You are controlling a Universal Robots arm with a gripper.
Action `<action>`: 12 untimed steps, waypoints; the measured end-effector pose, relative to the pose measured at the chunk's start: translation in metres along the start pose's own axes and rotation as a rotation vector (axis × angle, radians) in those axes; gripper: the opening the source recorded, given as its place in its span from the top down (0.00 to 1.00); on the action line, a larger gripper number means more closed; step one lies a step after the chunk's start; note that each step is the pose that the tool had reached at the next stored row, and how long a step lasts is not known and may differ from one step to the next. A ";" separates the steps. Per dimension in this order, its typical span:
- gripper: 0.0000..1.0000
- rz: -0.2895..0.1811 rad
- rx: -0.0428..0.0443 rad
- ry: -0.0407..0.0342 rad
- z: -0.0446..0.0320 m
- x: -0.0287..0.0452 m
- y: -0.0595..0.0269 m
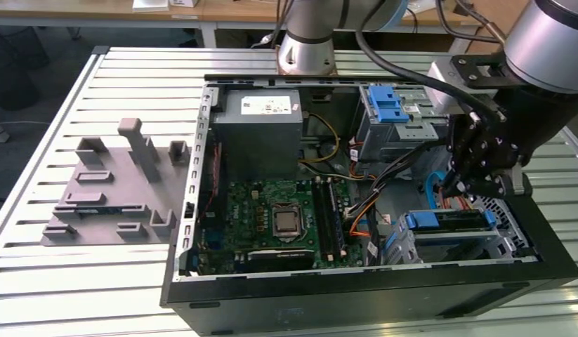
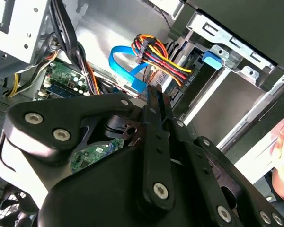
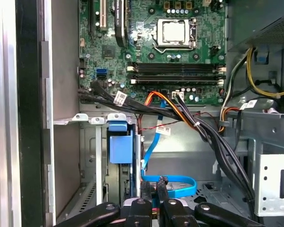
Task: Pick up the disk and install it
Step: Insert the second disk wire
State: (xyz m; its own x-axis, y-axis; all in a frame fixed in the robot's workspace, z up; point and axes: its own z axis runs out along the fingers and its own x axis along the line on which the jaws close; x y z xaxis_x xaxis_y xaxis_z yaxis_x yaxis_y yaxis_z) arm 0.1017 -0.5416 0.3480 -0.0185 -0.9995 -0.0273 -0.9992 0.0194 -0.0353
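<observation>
Exterior view first: what do you see?

— A big black computer box [image 1: 364,295] lies open on a metal surface [image 1: 129,281] made of long strips. The robot arm [image 1: 541,42] comes in from the upper right of the frame and reaches down into the box.

— Where is the disk?

— The disk [image 1: 448,223] is at the lower right of the exterior view. It sits inside the metal bay [image 1: 457,247] in that corner of the box, with its blue frame around it. In the first wrist view the blue end of the frame [image 3: 120,149] shows in the bay.

— And the claw?

— The claw [image 1: 454,193] hangs just above the disk, near it but not holding it. In both wrist views the claw [image 3: 155,187] [image 2: 154,94] has its tips close together. They are right at a flat blue cable [image 3: 177,182]. I cannot tell if they pinch the cable.

— What else is in the box?

— A green board [image 1: 270,217] with a shiny square chip is in the middle. A grey power box [image 1: 260,133] sits above it in the frame. Red, yellow and black wires [image 2: 161,54] run close to the claw.

— Anything beside the box?

— Yes, a grey block with little posts [image 1: 111,189] sits on the surface at the left of the frame, well apart from the arm.
</observation>
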 end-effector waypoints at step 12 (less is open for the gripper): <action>0.84 -0.001 0.0109 0.0186 0.0062 0.0069 0.0029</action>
State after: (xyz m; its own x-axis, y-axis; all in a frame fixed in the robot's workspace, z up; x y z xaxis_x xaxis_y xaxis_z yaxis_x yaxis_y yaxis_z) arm 0.0989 -0.5483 0.3415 -0.0179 -0.9998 -0.0087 -0.9988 0.0183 -0.0462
